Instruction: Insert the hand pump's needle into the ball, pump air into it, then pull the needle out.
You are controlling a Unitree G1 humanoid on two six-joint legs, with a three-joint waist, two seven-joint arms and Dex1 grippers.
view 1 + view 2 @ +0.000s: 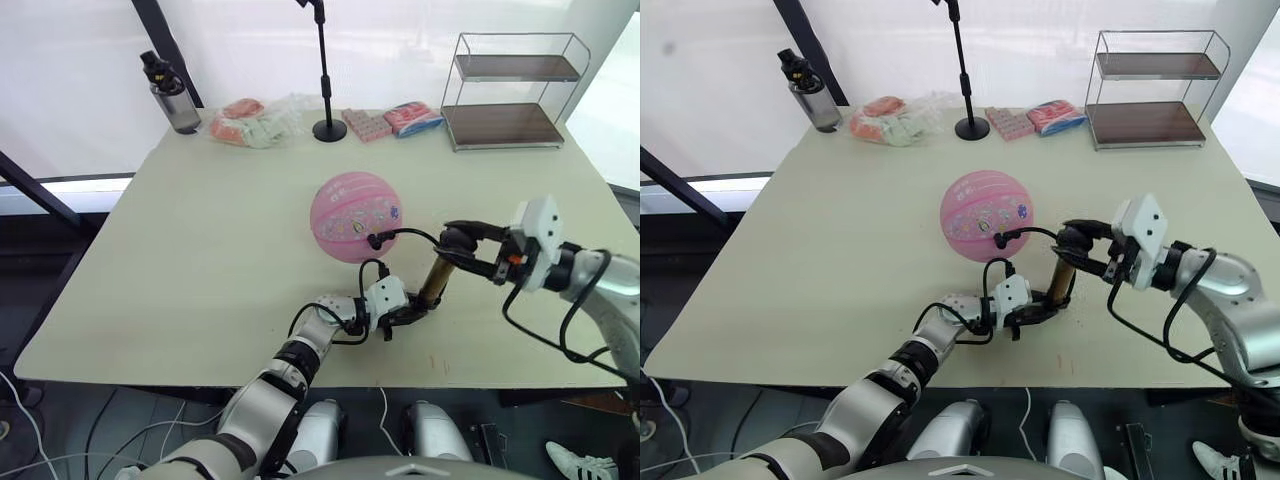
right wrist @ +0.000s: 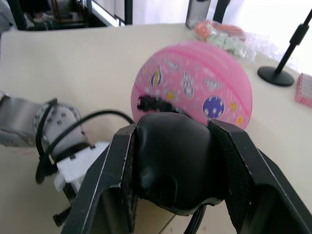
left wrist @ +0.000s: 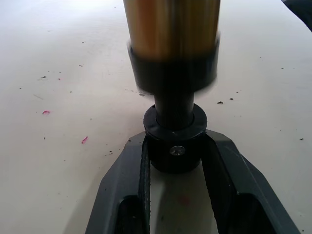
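Fingers of the left gripper (image 3: 175, 161) close narrowly around the black base of the hand pump (image 1: 436, 282), pinning it to the table (image 1: 200, 260); that arm reaches in low along the near edge. The pump leans upward to the right gripper (image 2: 173, 165), which clamps its black handle from the right, forearm level. Just beyond both, the ball (image 1: 354, 216) sits with the hose's needle (image 1: 373, 241) at its side.

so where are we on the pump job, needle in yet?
Needle's black fitting sits against the ball, so insertion looks done. In hand: left gripper clamps the hand pump at its base, which stands on the table; right gripper holds its handle. The ball looks round. Left: any further pumping, then needle out.
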